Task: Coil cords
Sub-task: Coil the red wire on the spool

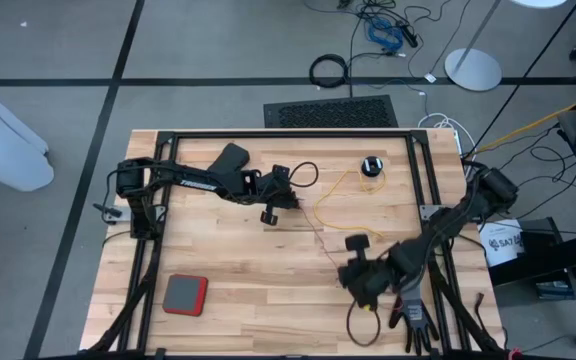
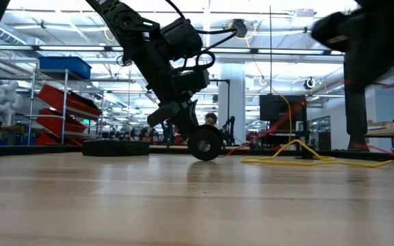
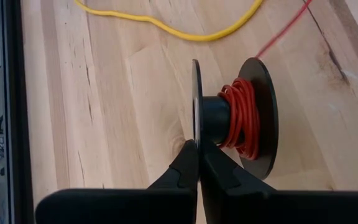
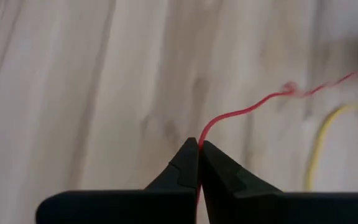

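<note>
A small black reel (image 3: pixel 229 121) with reddish-orange cord wound on its core stands on edge at the table's middle, and my left gripper (image 1: pixel 268 212) is shut on it. The loose red cord (image 1: pixel 313 228) trails across the wood to my right gripper (image 1: pixel 348 258), which is shut on it above the table's near right part. A second black reel (image 1: pixel 371 165) lies flat at the far right. Its yellow cord (image 1: pixel 340 186) lies in loose loops between the two reels. My left gripper pinches the rim of one reel flange (image 3: pixel 196 134) between its two fingertips, slanting down from the table's left. The reel stands on edge, axle level, and its lower rim (image 2: pixel 204 158) is at the table top. My right gripper pinches the red cord (image 4: pixel 201 138) as a single strand at its fingertips, coming steeply from above. The cord runs slack and wavy away from the fingers toward the reel.
A red-and-grey pad (image 1: pixel 185 294) lies near the front left. A black frame rail (image 1: pixel 288 135) borders the table's far side and runs down both sides. Dark cables and a glove-like thing (image 1: pixel 418 318) sit at the near right edge.
</note>
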Motion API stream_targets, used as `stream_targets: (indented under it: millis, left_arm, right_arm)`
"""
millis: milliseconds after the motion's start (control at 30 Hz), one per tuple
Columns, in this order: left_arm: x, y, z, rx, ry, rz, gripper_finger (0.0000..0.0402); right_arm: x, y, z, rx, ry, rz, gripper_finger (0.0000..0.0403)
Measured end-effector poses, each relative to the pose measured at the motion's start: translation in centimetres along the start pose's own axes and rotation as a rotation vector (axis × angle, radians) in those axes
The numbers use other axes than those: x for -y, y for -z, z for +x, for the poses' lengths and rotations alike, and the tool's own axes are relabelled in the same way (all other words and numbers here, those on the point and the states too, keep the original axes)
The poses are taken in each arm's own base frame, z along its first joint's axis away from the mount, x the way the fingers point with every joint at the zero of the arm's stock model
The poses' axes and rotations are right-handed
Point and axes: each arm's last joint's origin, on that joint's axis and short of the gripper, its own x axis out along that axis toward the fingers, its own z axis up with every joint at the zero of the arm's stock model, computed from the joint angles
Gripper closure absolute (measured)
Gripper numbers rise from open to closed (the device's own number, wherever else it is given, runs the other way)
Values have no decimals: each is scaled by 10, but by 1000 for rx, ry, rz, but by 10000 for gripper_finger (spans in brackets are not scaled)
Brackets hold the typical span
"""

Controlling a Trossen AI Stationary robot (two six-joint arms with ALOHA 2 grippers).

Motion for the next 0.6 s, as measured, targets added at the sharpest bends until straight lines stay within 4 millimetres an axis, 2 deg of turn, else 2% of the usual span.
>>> stream_targets:
  millis: [167,267,400,600]
  left_arm:
    - [0,0,0,7,9,-1,401]
    - [1,-1,0,13,17,0,401]
    - [1,0,0,11,18,-2,401]
    - [1,0,0,7,21,-2,401]
  right_arm:
    - [-30,6,5,-248,8,-5,403]
    - [-39,12,8,-392,79,5,403]
    - [-45,18,5,-515,185,15,403]
    - [-41,25,-15,-623,357,68,403]
